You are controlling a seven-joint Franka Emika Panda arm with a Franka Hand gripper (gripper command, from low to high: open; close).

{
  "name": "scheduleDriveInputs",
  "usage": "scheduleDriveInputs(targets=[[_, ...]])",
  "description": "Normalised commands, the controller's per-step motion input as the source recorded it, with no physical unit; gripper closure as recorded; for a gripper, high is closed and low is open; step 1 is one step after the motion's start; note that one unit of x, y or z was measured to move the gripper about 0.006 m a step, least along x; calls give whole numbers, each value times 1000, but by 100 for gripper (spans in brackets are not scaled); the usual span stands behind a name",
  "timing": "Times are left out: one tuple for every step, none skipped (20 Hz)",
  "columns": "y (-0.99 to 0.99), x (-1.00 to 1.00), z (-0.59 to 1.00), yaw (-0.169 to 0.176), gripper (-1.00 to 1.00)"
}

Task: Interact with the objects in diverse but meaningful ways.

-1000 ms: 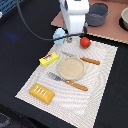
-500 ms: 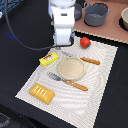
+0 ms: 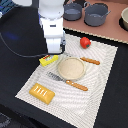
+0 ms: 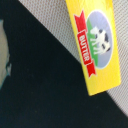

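Observation:
A small yellow box [image 3: 48, 60] lies at the striped mat's edge; in the wrist view the yellow box [image 4: 96, 46] is at the upper right, with a red BUTTER ribbon and a cow picture. My gripper [image 3: 54, 51] hangs just above and behind it. Its fingers are not visible in either view, so I cannot tell whether they are open or shut. The red tomato [image 3: 85, 42] sits on the mat's far side. The orange scored slab [image 3: 42, 93] rests on the near corner of the mat.
A tan plate [image 3: 71, 68] lies mid-mat with an orange-handled fork [image 3: 75, 84] in front and a knife [image 3: 90, 61] behind it. Two grey pots [image 3: 96, 14] stand at the back. A black cable [image 3: 20, 50] runs over the dark table.
The arm has moved toward the exterior view's left and nearer to the camera, from beside the pots to over the yellow box. The objects have stayed in place.

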Motion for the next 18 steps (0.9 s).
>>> scheduleDriveInputs(targets=[[-197, 37, 0, 142, -100], [-200, 9, 0, 110, -100], [-223, 0, -51, 95, -100], [-269, 0, -131, 80, -100], [-280, -69, -226, 69, -100], [-311, -120, -300, 59, -100], [-346, -180, -351, 44, -100], [-386, -203, -360, 35, -100], [-414, -223, -383, 28, -100], [-423, -211, -394, 27, -100], [-446, -197, -389, 23, -100], [-446, -189, -406, 11, -100], [-460, -166, -380, 2, -100], [-443, -143, -391, 0, -100], [-420, -117, -391, 0, -100], [-363, -103, -394, 0, -100], [-314, -69, -406, 0, -100], [-266, -54, -411, 0, -100]])
